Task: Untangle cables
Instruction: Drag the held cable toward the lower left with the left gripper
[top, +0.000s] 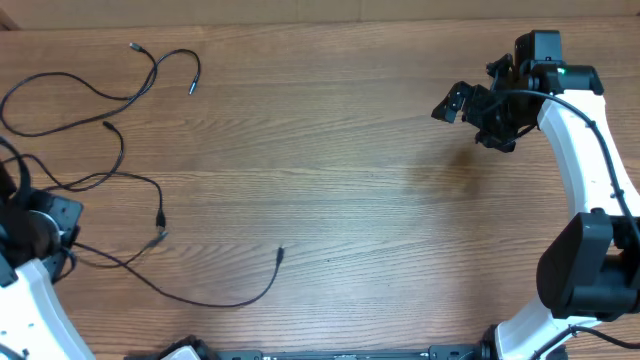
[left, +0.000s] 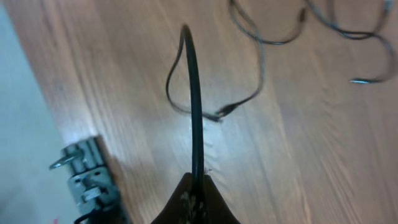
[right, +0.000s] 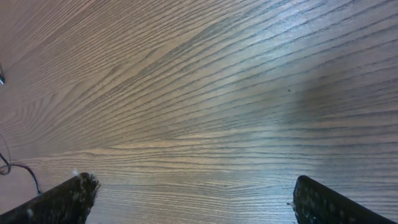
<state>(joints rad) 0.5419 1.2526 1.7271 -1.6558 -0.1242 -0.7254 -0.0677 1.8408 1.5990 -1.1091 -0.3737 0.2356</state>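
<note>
Right under the left wrist lens, your left gripper (left: 198, 182) has its fingers pressed fully together on one thin black cable (left: 194, 93). That cable arches up from the pinch, bends over and drops back to a small plug lying on the wood.

From big to small: the brown wood-grain table (top: 350, 180) is bare across its middle and right. Your white-and-black right arm (top: 580, 170) reaches over the far right part. The right gripper (right: 196, 208) hangs there with its fingers spread wide and nothing between them, well apart from any cord. The thin black flexible cables (top: 120, 170) all lie on the left part of the table in loose curves that cross in a few places (no tight knot shows from above, though the stretch beside the left arm is partly hidden). Their small plug ends (top: 281, 254) are scattered, and one plug tip (top: 133, 46) near the far edge looks pale.

Expect these cords to be very light and soft with a little spring. They are thin and smooth enough to slide through a slack pinch. You would do best to grip just behind a plug, where the thicker moulding acts as a stop, and to draw slowly so crossing loops do not drag along.
</note>
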